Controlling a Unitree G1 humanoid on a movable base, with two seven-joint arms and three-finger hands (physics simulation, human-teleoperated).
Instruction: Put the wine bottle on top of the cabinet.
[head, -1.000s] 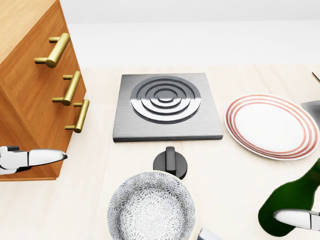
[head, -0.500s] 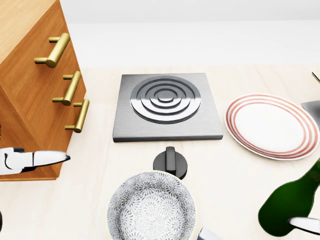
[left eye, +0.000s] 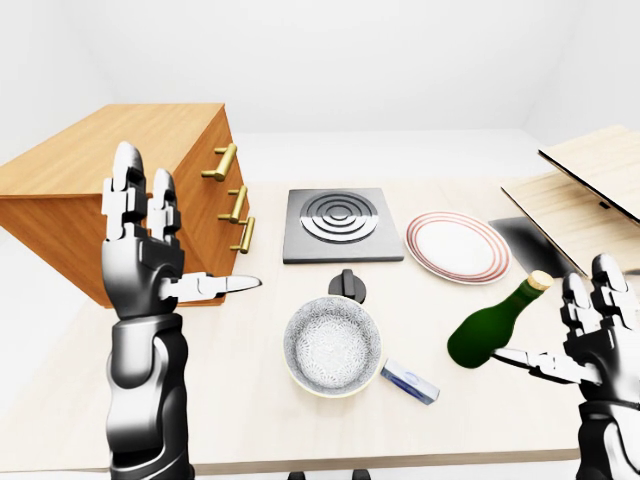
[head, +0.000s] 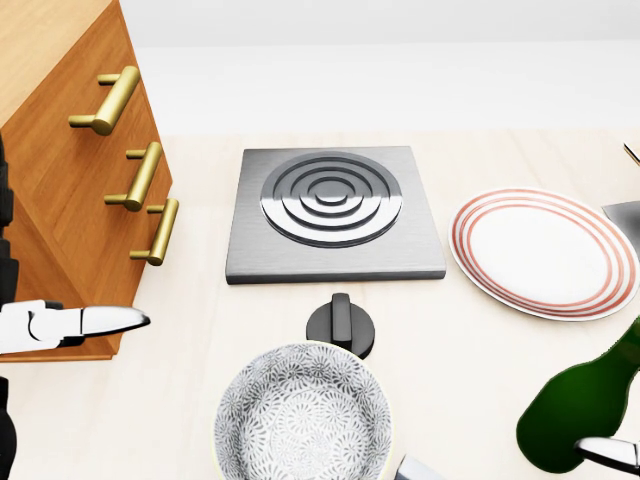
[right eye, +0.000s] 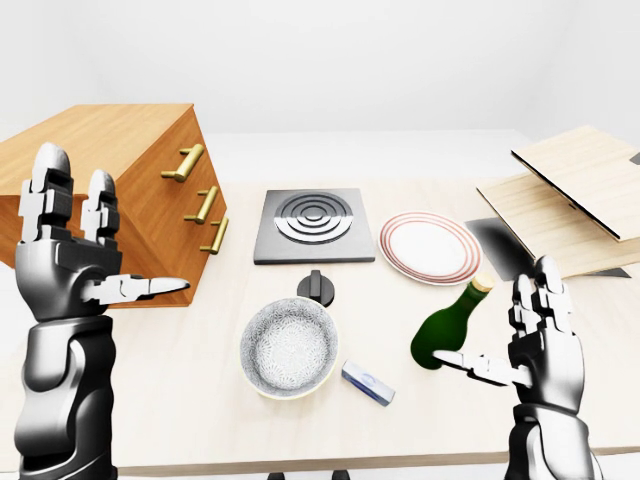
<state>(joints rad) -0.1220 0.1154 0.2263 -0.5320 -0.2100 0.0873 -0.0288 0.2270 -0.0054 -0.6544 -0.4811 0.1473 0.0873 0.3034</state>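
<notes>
**Bottle on table, both hands open**

Pale wooden table (right eye: 200, 400) sat in a plain white room w/ all items on its top. At far left of the eye views stood the wooden cabinet (left eye: 110, 190), tilted, w/ three brass handles (left eye: 238, 204) on its right-facing side. Left hand (left eye: 142, 262) was raised beside the cabinet, fingers spread and upright, thumb pointing right; released, holding nothing. Right of the cabinet lay a grey hob plate (left eye: 342, 224) w/ concentric rings. Below it in view: a black knob (left eye: 347, 285), then a patterned bowl (left eye: 332, 345). Small blue-white packet (right eye: 366, 382) lay just beside the bowl, lower right. Red-rimmed plate (right eye: 429, 247) sat right of the hob, apart from it. Wine bottle (right eye: 452, 327), green w/ tan cap, leaned w/ neck toward upper right, base near table's near edge, below the plate, well apart from the cabinet. Right hand (right eye: 535, 345) stood just right of the bottle, fingers extended, thumb reaching toward the bottle base; not closed round it. Contact btwn thumb and glass: cannot tell. Light wooden boards (right eye: 575, 195) lay at far right.
</notes>
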